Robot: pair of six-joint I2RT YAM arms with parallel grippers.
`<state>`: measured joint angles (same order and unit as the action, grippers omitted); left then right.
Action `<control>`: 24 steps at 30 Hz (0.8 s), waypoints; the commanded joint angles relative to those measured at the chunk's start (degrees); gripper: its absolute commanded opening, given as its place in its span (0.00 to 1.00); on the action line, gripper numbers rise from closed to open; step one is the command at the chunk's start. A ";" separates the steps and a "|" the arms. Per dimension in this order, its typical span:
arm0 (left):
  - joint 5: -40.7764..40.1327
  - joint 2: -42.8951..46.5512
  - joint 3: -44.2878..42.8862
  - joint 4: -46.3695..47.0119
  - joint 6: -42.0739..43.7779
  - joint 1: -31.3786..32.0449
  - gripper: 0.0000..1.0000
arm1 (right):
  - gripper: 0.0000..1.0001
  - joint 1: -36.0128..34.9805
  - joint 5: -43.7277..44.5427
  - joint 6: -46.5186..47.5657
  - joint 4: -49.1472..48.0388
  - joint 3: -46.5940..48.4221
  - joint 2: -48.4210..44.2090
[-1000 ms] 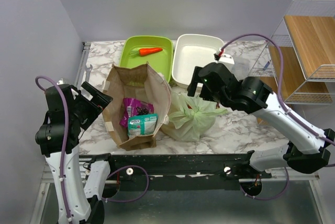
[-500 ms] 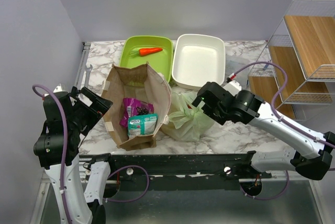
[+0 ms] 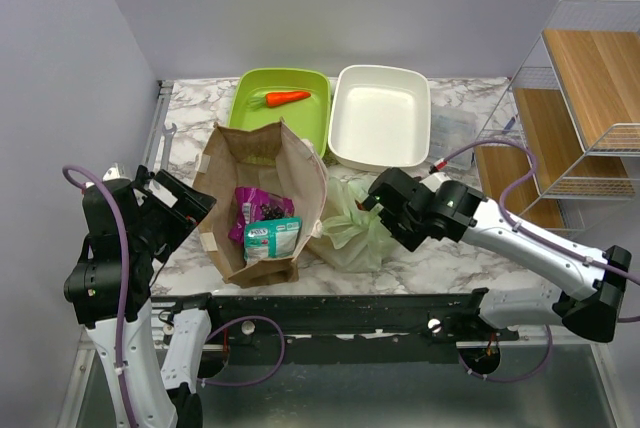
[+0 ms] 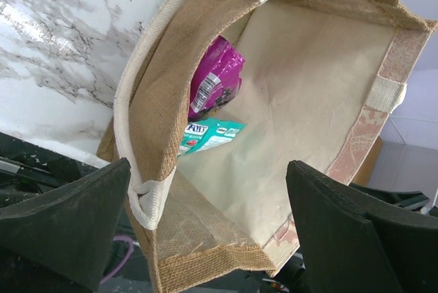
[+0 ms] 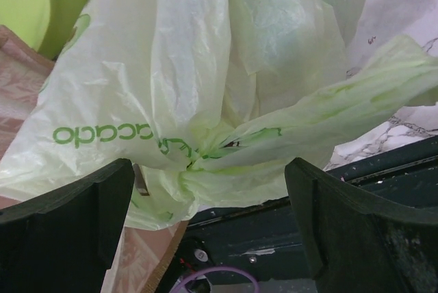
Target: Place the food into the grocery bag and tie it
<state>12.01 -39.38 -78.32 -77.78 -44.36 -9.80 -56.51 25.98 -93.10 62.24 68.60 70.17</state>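
The grocery bag (image 3: 350,231) is thin pale-green plastic and lies bulging on the marble, just right of a brown bag. Its top is twisted into a knot (image 5: 205,159). The food is mostly hidden; only a bit of red shows near the bag's top. My right gripper (image 3: 376,212) hangs at the bag's right side, open. In the right wrist view the knot sits between and just beyond the spread fingers of the right gripper (image 5: 209,176), not touching them. My left gripper (image 3: 182,206) is open at the left of the brown bag. In the left wrist view the left gripper (image 4: 205,173) looks into the brown bag, holding nothing.
The brown bag (image 3: 262,198) stands open with a purple packet (image 4: 217,77) and a teal packet (image 4: 209,135) inside. Behind it are a green tray (image 3: 245,108) holding a carrot (image 3: 287,98) and an empty white tray (image 3: 380,113). A wire-and-wood shelf (image 3: 580,98) stands at the right.
My right arm has swung down and toward the near edge, bringing its open gripper to the green bag's knot. The left arm has hardly moved.
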 commanded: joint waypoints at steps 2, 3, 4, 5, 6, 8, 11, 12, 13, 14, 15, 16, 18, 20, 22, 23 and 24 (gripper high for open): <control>1.41 1.27 0.15 0.23 -0.80 -0.39 0.98 | 1.00 0.15 -0.61 -4.86 -2.73 -1.62 1.68; 1.60 1.45 0.44 0.55 -0.97 -0.39 0.98 | 1.00 0.17 0.06 -5.02 -3.09 -1.63 1.96; 1.77 1.59 0.66 0.72 -1.08 -0.40 0.98 | 1.00 0.14 0.66 -4.99 -3.47 -1.76 2.20; 1.87 1.66 0.80 0.80 -1.11 -0.39 0.98 | 1.00 0.11 1.09 -4.99 -4.10 -1.88 2.57; 1.96 1.66 0.91 0.89 -1.25 -0.44 0.98 | 1.00 0.12 1.47 -4.93 -4.71 -2.12 2.88; 2.09 1.73 0.99 0.96 -1.25 -0.41 0.98 | 1.00 0.16 1.62 -4.62 -6.16 -2.62 3.79; 1.97 1.58 0.91 1.19 -0.90 -0.45 0.98 | 0.96 0.13 1.36 -3.46 -8.56 -3.50 5.15; 2.01 1.55 0.85 1.14 -0.73 -0.40 0.98 | 0.90 0.17 1.26 -3.28 -9.03 -3.83 5.56; 1.89 1.45 0.82 1.23 -0.55 -0.40 0.98 | 0.81 0.12 1.33 -3.11 -9.42 -4.25 5.74; 1.77 1.43 0.72 1.21 -0.31 -0.44 0.98 | 0.74 0.11 1.52 -2.70 -10.13 -4.66 5.85; 1.74 1.34 0.76 1.25 -0.19 -0.44 0.98 | 0.64 0.17 1.72 -2.13 -10.74 -5.14 5.85; 1.71 1.32 0.78 1.26 -0.14 -0.42 0.98 | 0.57 0.12 2.14 -1.60 -11.30 -5.36 5.85; 1.71 1.41 0.87 1.41 -0.08 -0.37 0.98 | 0.48 0.13 2.86 -0.42 -11.93 -5.51 6.11; 1.77 1.33 1.00 1.49 -0.09 -0.39 0.98 | 0.38 0.14 3.48 0.49 -11.90 -5.19 6.67; 1.90 1.21 0.88 1.63 -0.05 -0.39 0.98 | 0.30 0.17 3.71 1.42 -12.02 -4.73 7.35; 1.96 1.10 0.68 1.61 -0.03 -0.42 0.98 | 0.26 0.17 3.77 1.72 -11.99 -4.57 7.71; 1.96 1.00 0.40 1.68 0.00 -0.39 0.98 | 0.22 0.17 3.87 2.11 -11.98 -4.38 7.99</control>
<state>12.69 -38.17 -77.45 -77.23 -44.97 -9.80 -56.51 26.52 -92.73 51.42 63.53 76.60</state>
